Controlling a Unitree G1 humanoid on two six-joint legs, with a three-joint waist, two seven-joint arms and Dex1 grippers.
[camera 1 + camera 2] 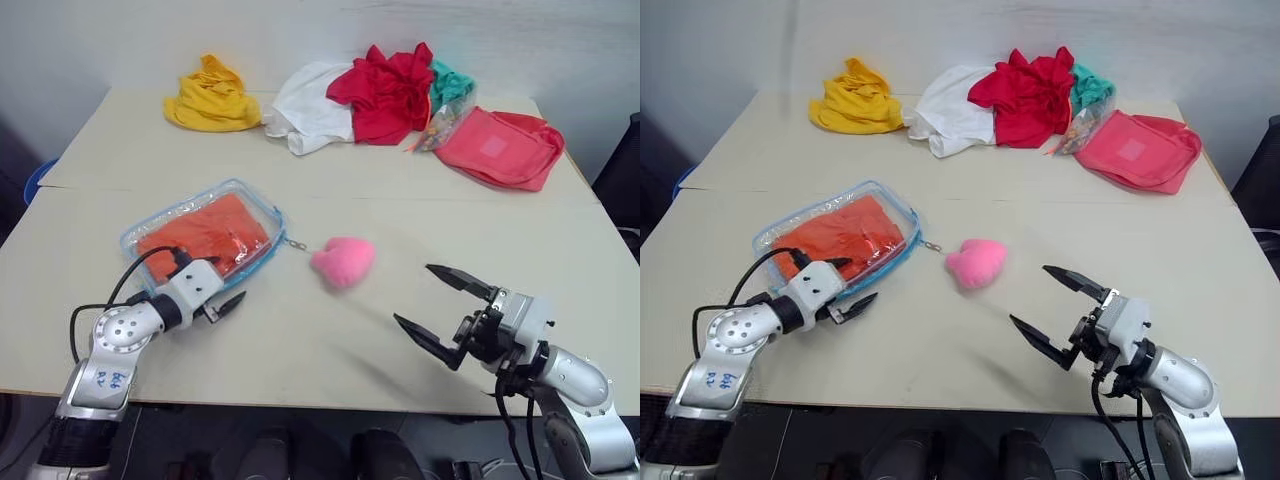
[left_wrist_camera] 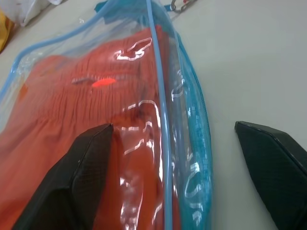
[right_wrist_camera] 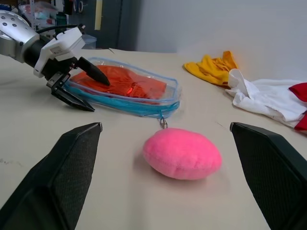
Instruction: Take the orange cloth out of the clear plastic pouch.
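Observation:
The clear plastic pouch (image 1: 270,247) with light blue zipper trim lies flat on the table's left half. The orange cloth (image 1: 200,235) is inside it, wrinkled and filling most of it. A short chain links the pouch's corner to the pink plush charm (image 1: 343,261) on the table to its right. My left gripper (image 1: 220,285) is open at the pouch's near right edge, one finger (image 2: 91,163) over the plastic, the other beside it above the table. Near the table's front, to the right of the charm, my right gripper (image 1: 413,294) is open and holds nothing.
Along the far edge lie a yellow cloth heap (image 1: 212,97), a white cloth (image 1: 310,112), a bright red garment (image 1: 390,90), a teal cloth (image 1: 450,85) and a coral-pink fabric bag (image 1: 500,148). The table's front edge runs just below both grippers.

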